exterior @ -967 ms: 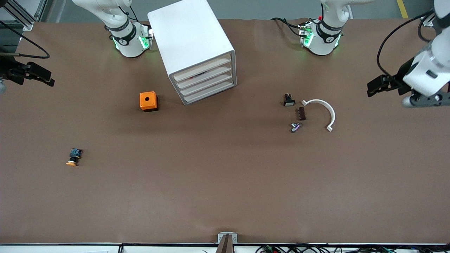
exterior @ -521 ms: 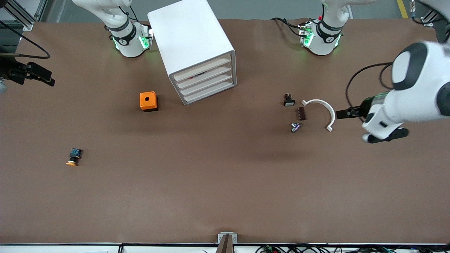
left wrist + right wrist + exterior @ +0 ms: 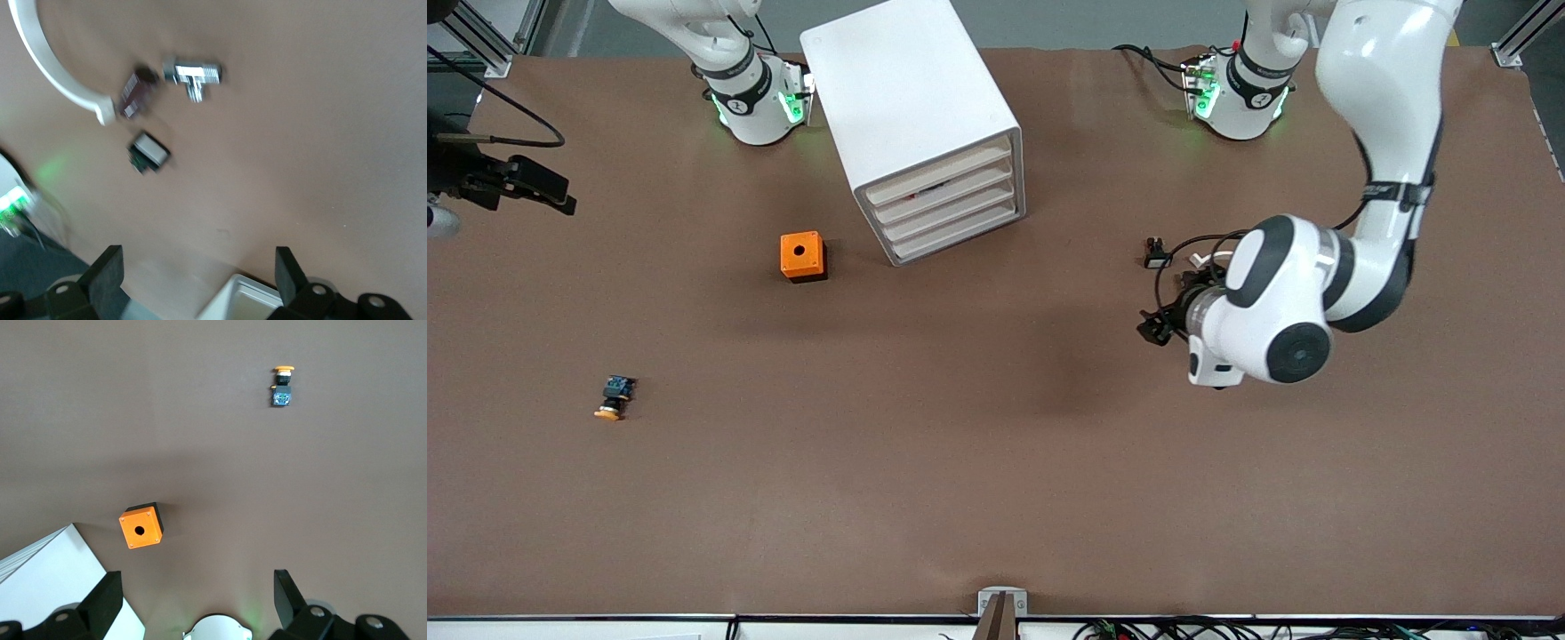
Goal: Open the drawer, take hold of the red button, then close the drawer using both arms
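The white cabinet point(image 3: 911, 107) stands near the robots' bases, with its four tray drawers point(image 3: 945, 207) all shut. A corner of it shows in the left wrist view point(image 3: 248, 300) and in the right wrist view point(image 3: 53, 583). The red-capped button is not in plain view; only a small dark and reddish speck point(image 3: 923, 191) shows in the gap under the top drawer. My left gripper point(image 3: 1152, 329) point(image 3: 197, 280) is open and empty, up over the table beside a cluster of small parts. My right gripper point(image 3: 538, 184) point(image 3: 197, 600) is open and empty, raised at the right arm's end of the table.
An orange cube with a round hole point(image 3: 802, 255) point(image 3: 141, 527) sits beside the cabinet. An orange-capped button point(image 3: 612, 398) point(image 3: 282, 385) lies nearer the front camera. A white curved piece point(image 3: 40, 60), a brown part point(image 3: 137, 93), a metal tee fitting point(image 3: 193, 72) and a black-and-white switch point(image 3: 1157, 256) point(image 3: 150, 152) lie under the left arm.
The left arm has swung in from its end of the table toward the middle and now covers the small parts. The right gripper has shifted only slightly. The drawers stay shut.
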### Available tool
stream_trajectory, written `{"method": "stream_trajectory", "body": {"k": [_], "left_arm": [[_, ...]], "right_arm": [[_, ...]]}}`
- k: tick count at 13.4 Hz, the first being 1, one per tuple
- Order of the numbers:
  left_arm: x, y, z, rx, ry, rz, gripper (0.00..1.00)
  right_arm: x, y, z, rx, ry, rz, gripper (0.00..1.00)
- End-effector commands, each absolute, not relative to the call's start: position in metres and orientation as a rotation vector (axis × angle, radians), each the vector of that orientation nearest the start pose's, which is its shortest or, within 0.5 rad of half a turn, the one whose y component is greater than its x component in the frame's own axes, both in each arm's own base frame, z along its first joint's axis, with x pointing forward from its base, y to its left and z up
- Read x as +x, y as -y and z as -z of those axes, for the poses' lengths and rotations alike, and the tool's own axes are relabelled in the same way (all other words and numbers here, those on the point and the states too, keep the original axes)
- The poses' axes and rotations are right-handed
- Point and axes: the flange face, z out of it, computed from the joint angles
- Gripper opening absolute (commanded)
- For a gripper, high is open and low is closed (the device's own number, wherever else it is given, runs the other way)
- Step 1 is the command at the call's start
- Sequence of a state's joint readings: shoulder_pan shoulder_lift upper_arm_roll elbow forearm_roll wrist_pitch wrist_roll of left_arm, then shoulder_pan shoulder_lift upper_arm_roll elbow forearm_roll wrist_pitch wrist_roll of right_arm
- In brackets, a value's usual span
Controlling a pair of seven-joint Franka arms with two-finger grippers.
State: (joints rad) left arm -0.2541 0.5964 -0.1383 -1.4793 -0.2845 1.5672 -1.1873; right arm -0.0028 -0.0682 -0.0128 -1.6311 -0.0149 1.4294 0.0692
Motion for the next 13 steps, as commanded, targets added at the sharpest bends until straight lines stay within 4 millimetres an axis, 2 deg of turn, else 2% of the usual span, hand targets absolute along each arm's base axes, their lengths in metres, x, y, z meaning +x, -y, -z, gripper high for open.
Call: {"method": "stream_trajectory", "body": {"k": [1, 2, 3, 4, 5, 6, 7, 9, 11, 13], "left_arm": [[0.592, 0.296, -0.278, -2.355, 1.521, -1.026, 1.00], [0.584, 0.313, -0.267, -2.250, 1.599, -1.078, 1.00], [0.581, 0.320, -0.255, -2.129, 1.689, -1.148, 1.00], [0.583, 0.320, -0.241, -1.914, 1.832, -1.271, 1.00], [0.583, 0.318, -0.231, -1.764, 1.898, -1.344, 1.00], [0.577, 0.314, -0.218, -1.700, 1.864, -1.382, 1.00], [0.568, 0.321, -0.216, -1.667, 1.818, -1.406, 1.00], [0.552, 0.346, -0.210, -1.557, 1.812, -1.410, 1.00], [0.525, 0.395, -0.211, -1.408, 1.812, -1.397, 1.00], [0.510, 0.425, -0.219, -1.292, 1.848, -1.321, 1.00]], "right_arm": [[0.515, -0.017, -0.625, -3.148, -0.216, -0.235, 1.00], [0.513, -0.025, -0.624, -3.148, -0.250, -0.256, 1.00], [0.512, -0.032, -0.624, -3.148, -0.274, -0.261, 1.00], [0.512, -0.042, -0.623, -3.151, -0.289, -0.265, 1.00], [0.510, -0.051, -0.624, -3.151, -0.320, -0.262, 1.00], [0.509, -0.064, -0.623, -3.154, -0.352, -0.262, 1.00], [0.507, -0.075, -0.624, -3.155, -0.389, -0.258, 1.00], [0.502, -0.103, -0.623, -3.158, -0.444, -0.256, 1.00], [0.498, -0.126, -0.624, -3.129, -0.506, -0.257, 1.00], [0.496, -0.142, -0.625, -3.043, -0.566, -0.292, 1.00]]}}
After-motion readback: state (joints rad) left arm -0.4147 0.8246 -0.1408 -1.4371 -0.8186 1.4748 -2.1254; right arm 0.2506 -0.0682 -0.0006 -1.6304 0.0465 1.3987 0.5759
